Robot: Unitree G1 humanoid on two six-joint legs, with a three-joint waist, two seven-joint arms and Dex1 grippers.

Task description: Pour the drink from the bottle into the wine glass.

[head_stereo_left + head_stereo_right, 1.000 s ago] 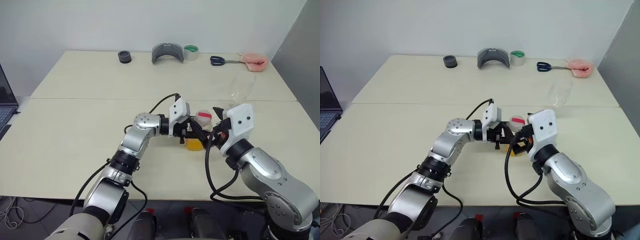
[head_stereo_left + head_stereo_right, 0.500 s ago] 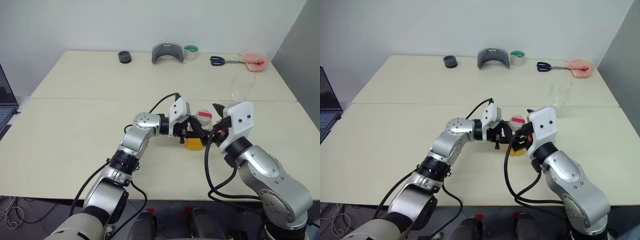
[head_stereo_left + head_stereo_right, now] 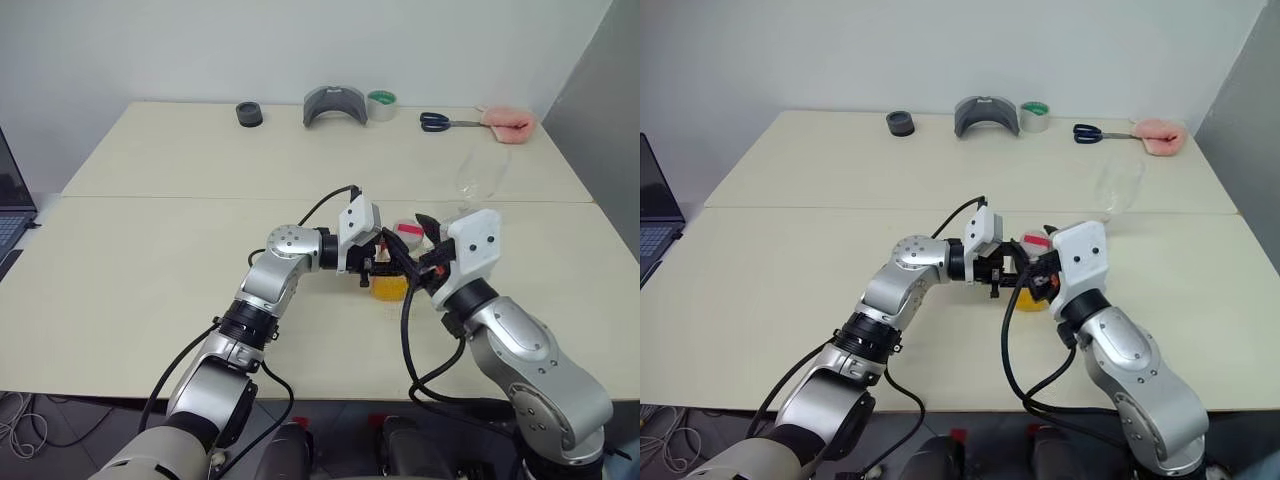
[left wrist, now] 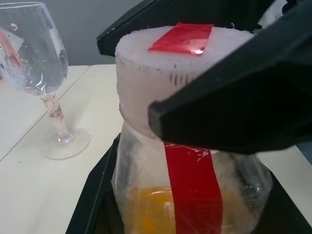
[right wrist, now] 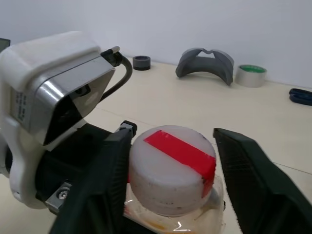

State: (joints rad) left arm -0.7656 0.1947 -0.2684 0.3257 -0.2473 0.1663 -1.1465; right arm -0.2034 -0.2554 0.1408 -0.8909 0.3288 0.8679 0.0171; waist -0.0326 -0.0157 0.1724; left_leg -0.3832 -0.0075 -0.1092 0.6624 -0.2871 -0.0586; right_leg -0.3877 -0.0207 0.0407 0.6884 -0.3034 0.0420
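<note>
The bottle (image 3: pixel 390 278) is held upright above the table (image 3: pixel 150 260), near the glass (image 4: pixel 34 63), with drink (image 4: pixel 146 209) low inside. The left gripper (image 3: pixel 385 262) is clamped on the bottle's body. The right gripper (image 5: pixel 170 161) straddles the white cap (image 5: pixel 171 168), one finger (image 5: pixel 105 190) touching it, the other with a gap.
</note>
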